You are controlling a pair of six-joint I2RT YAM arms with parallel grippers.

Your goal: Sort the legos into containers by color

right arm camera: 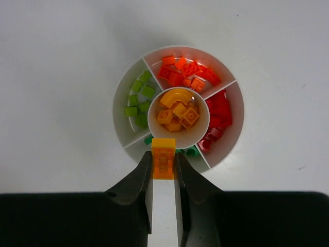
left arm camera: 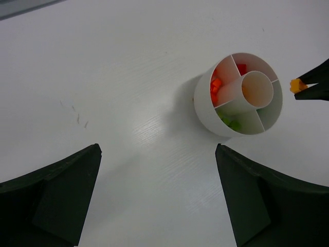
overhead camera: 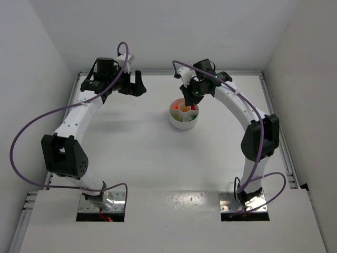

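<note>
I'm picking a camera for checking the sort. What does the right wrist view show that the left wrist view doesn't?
Only right wrist: yellow-orange bricks inside the central cup, and dark green bricks. Only left wrist: the open left gripper. Both: the dish, red bricks, orange bricks, light green bricks, and the right gripper shut on a yellow-orange brick.

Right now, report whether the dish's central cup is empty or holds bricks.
Not empty: the central cup holds several yellow-orange bricks, seen from the right wrist camera.
</note>
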